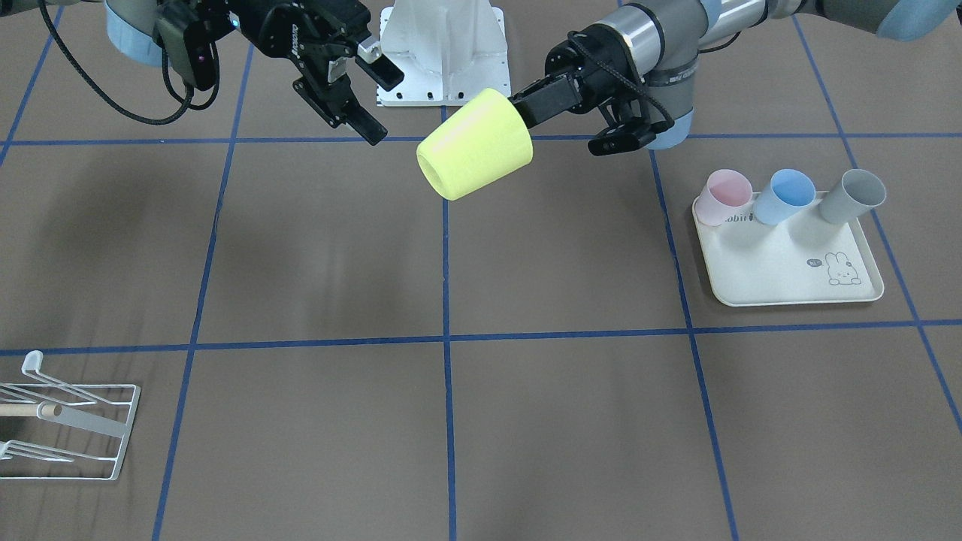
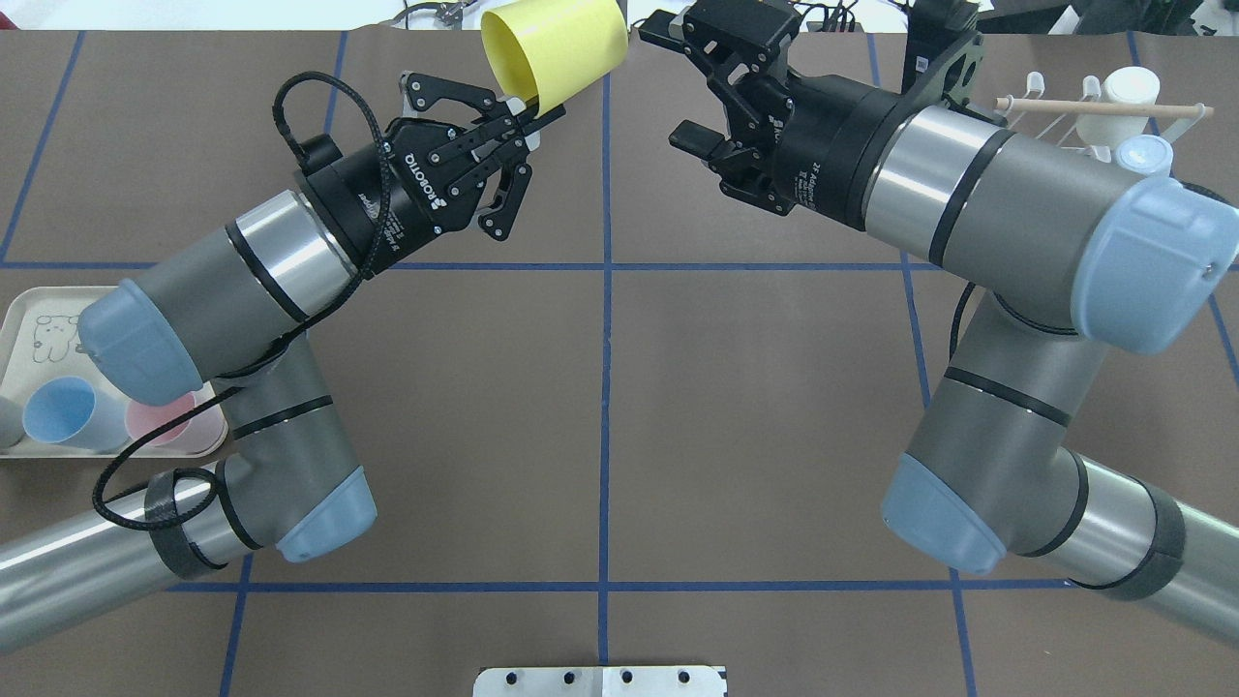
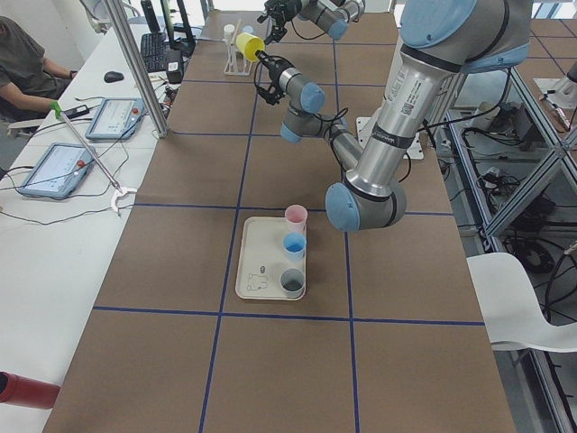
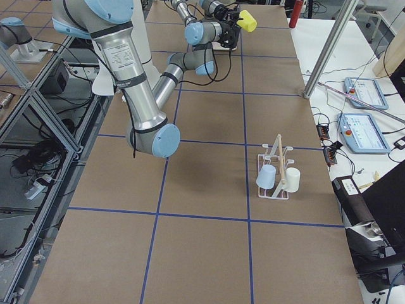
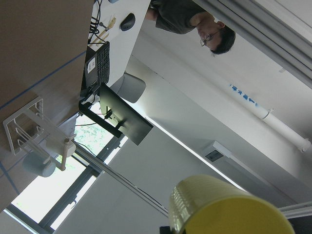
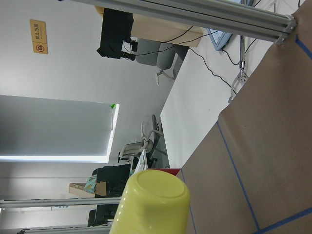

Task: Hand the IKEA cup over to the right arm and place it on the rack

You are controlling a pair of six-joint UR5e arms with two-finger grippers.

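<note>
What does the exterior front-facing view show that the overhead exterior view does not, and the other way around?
Only front-facing: the closed base of the yellow cup, and the whole tray. Only overhead: the cup's open mouth, gripped at the rim by the left pincer, and a white cup on the rack. Both: the left pincer holds the yellow cup in the air; the right pincer is open beside it, not touching.

cup (image 1: 475, 146): matt yellow plastic
rack (image 1: 113, 439): white coated wire and pale wood
surface (image 1: 316, 248): matt brown, paper-like
tape (image 1: 445, 300): smooth blue
right arm (image 2: 978, 203): satin grey metal
</note>
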